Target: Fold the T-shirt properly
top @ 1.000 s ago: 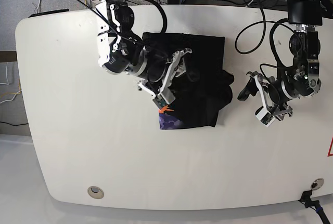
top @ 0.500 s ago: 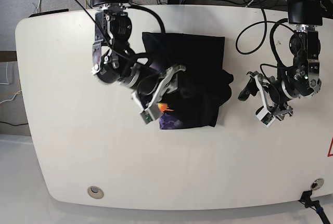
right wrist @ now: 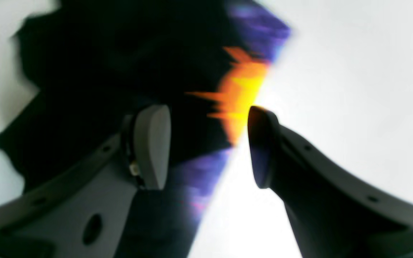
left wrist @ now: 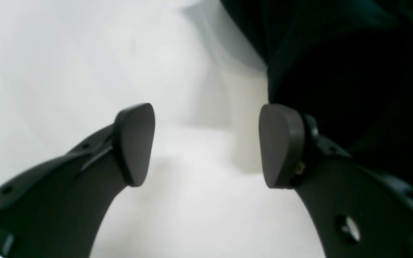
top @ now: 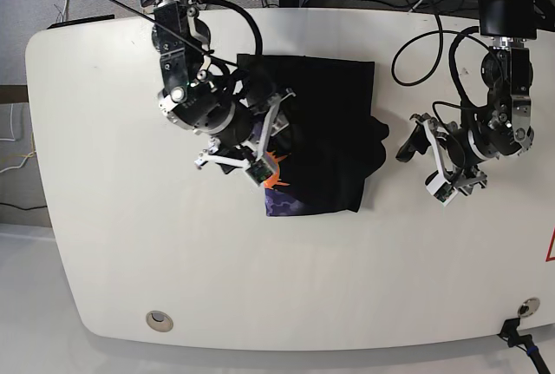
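Meanwhile the T-shirt point(top: 323, 135) is lying folded on the white table point(top: 130, 261), its orange-and-purple print showing at one edge. The right gripper point(right wrist: 206, 147) is hovering over that print, jaws spread, holding nothing. The left gripper point(left wrist: 206, 145) is gaping empty beside the black cloth.

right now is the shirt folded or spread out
Folded: the T-shirt lies as a compact rectangle, purple print showing at its lower left corner, one bunched bit at its right edge.
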`<action>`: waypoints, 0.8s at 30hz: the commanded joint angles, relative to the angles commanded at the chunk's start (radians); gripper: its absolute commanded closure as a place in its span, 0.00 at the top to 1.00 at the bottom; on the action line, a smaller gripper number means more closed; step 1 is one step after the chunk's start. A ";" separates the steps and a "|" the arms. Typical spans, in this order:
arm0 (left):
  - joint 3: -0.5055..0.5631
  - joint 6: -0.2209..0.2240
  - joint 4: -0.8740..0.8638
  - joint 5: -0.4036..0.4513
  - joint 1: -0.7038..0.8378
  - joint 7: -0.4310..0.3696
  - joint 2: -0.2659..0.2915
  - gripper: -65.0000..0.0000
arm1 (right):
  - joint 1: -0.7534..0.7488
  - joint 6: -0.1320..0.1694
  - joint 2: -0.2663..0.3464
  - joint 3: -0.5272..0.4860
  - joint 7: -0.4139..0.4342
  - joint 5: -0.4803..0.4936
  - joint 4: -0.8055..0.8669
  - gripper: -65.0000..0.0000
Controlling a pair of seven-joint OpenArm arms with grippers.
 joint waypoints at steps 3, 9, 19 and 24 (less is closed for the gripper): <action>-0.002 0.000 0.000 -0.002 0.000 0.000 -0.002 0.66 | -0.026 0.000 0.000 -0.077 0.003 -0.038 0.015 0.51; -0.002 0.000 0.002 -0.002 0.000 0.000 -0.002 0.66 | -0.097 0.000 -0.072 -0.138 0.002 -0.054 0.032 0.51; -0.002 0.000 0.002 -0.003 0.000 0.000 -0.014 0.66 | -0.127 0.002 -0.172 -0.232 -0.005 -0.006 0.037 0.51; -0.002 0.000 0.003 -0.003 -0.002 0.000 -0.021 0.66 | -0.078 0.000 -0.172 -0.135 -0.002 0.107 0.034 0.51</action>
